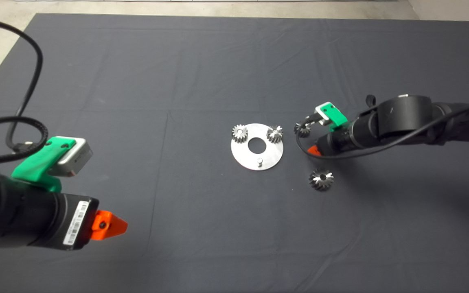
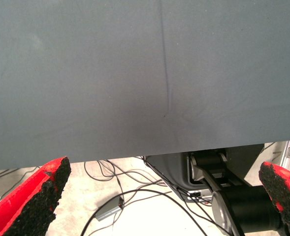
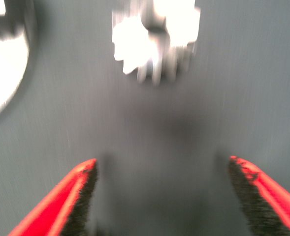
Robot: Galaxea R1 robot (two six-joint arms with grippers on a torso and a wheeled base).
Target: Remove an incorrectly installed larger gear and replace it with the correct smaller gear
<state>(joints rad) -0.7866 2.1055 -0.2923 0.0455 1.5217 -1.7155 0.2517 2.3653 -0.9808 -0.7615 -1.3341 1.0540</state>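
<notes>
Dark grey cloth mat (image 1: 202, 73) covers the table, creased in a few straight lines, with pale floor showing past its far edge. Near the middle lies a flat round silver metal plate (image 1: 247, 156) with a centre hole; two small bright silver gears (image 1: 239, 133) sit on its far rim, one to each side, and a bare short pin (image 1: 260, 161) stands on its near rim.

Just right of the plate, the small dark grey steel gear with an open hole (image 1: 302, 129) lies on the mat. The right gripper (image 3: 162, 191) reaches in from the right; its red fingers (image 3: 68, 199) are spread wide with nothing between them, and in its wrist view the small gear (image 3: 154, 37) sits ahead of the fingertips, apart from both pads, roughly on the line between them.

Nearer the front, the large dark grey gear with a shiny star-like face (image 1: 321, 179) rests on the mat, clear of the plate and of the arm.

At the lower left the left gripper (image 2: 164, 196) waits, its fingers (image 2: 41, 194) spread and empty.
</notes>
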